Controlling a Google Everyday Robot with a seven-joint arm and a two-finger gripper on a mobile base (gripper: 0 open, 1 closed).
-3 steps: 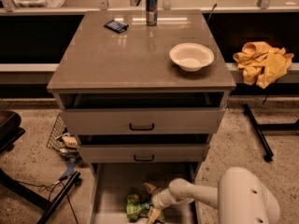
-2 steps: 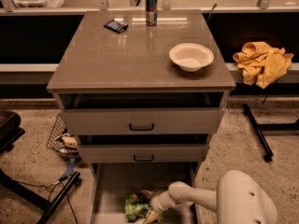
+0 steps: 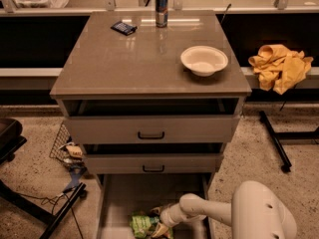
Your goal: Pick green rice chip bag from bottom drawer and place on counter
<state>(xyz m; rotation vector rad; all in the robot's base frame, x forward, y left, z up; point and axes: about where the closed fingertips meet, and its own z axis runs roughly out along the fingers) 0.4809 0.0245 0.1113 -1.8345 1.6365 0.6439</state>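
Note:
The green rice chip bag [image 3: 143, 224] lies crumpled on the floor of the open bottom drawer [image 3: 119, 198], near its front. My white arm reaches in from the lower right, and the gripper [image 3: 158, 227] is down at the bag's right edge, touching it. The counter [image 3: 124, 59] is the glossy grey-beige top of the cabinet above.
On the counter stand a white bowl [image 3: 204, 60], a can [image 3: 161, 8] and a small dark object [image 3: 123, 28]. The two upper drawers [image 3: 150, 129] stand slightly open. A yellow cloth [image 3: 279, 66] lies on the right ledge. A chair base [image 3: 30, 203] and clutter sit at the left.
The gripper and forearm have shifted slightly toward the bag; the bag looks a little more bunched at the drawer's front. Nothing else moved.

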